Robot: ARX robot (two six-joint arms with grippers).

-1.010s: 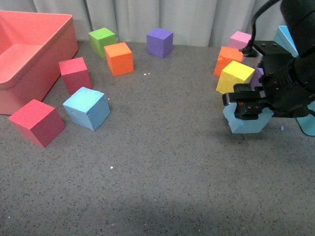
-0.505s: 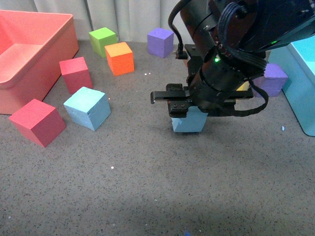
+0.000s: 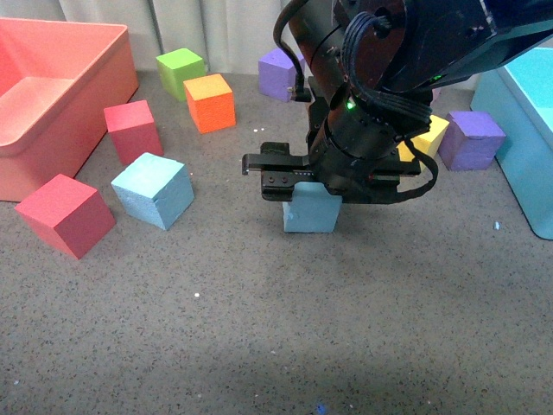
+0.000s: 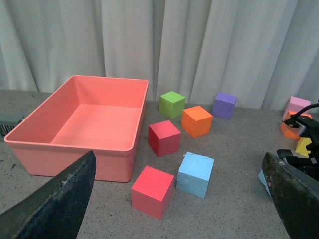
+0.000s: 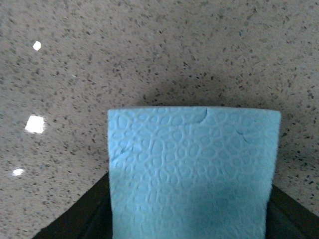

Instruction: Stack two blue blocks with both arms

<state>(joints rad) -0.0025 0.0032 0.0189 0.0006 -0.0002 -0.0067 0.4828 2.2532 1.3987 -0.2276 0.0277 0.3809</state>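
My right gripper (image 3: 311, 194) is opening around one light blue block (image 3: 309, 212) near the middle of the grey table, the block's base at or just above the surface. That block fills the lower middle of the right wrist view (image 5: 192, 174). The other blue block (image 3: 153, 190) sits free at the left, between two red cubes; it also shows in the left wrist view (image 4: 195, 174). My left gripper (image 4: 184, 199) is open and empty, its fingertips (image 4: 55, 204) wide apart, held high and back from the blocks. It is out of the front view.
A salmon bin (image 3: 52, 104) stands at the far left. Red cubes (image 3: 65, 214) (image 3: 133, 131), a green cube (image 3: 180, 71), an orange cube (image 3: 209, 102) and purple cubes (image 3: 278, 71) (image 3: 471, 138) lie around. A yellow cube (image 3: 425, 138) and a turquoise bin (image 3: 527, 130) are at the right.
My right arm has carried the blue block leftward from the right side to the table's middle, and slightly lower. The other blue block has not moved.
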